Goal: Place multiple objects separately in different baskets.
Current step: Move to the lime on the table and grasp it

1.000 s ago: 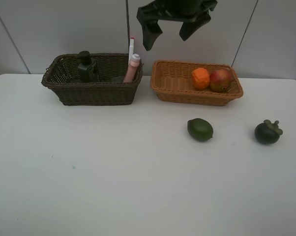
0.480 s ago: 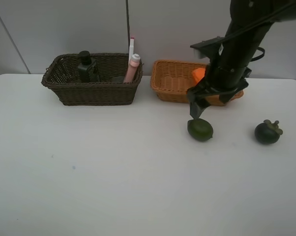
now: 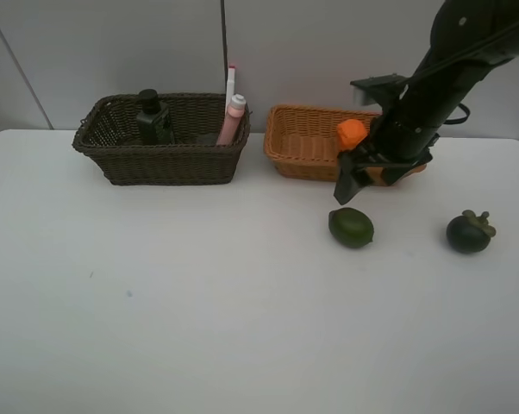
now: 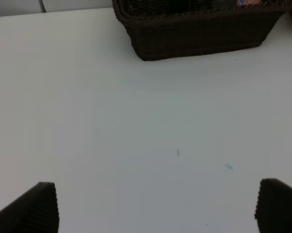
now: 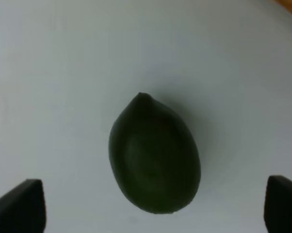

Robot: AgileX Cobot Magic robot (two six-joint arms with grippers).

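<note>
The green lime [image 3: 351, 227] lies on the white table in front of the tan basket [image 3: 298, 151]. My right gripper [image 3: 360, 179] hangs open just above and behind it. In the right wrist view the lime [image 5: 154, 155] sits between the two spread fingertips [image 5: 20, 206]. The orange [image 3: 352, 134] is in the tan basket; the arm hides the apple. The dark mangosteen [image 3: 469, 231] lies on the table at the right. The dark basket [image 3: 160, 147] holds the pump bottle [image 3: 152, 116], pink bottle [image 3: 232, 121] and marker [image 3: 230, 82]. The eraser is hidden. My left gripper [image 4: 155, 208] is open and empty over bare table.
The dark basket [image 4: 199, 29] stands beyond my left gripper in the left wrist view. Both baskets stand at the back of the table [image 3: 199, 302], against a grey wall. The left arm is outside the exterior view.
My right arm has come down from above the baskets to just over the lime, gripper open. In the last half second it shifted slightly back and right. The objects have not moved.
</note>
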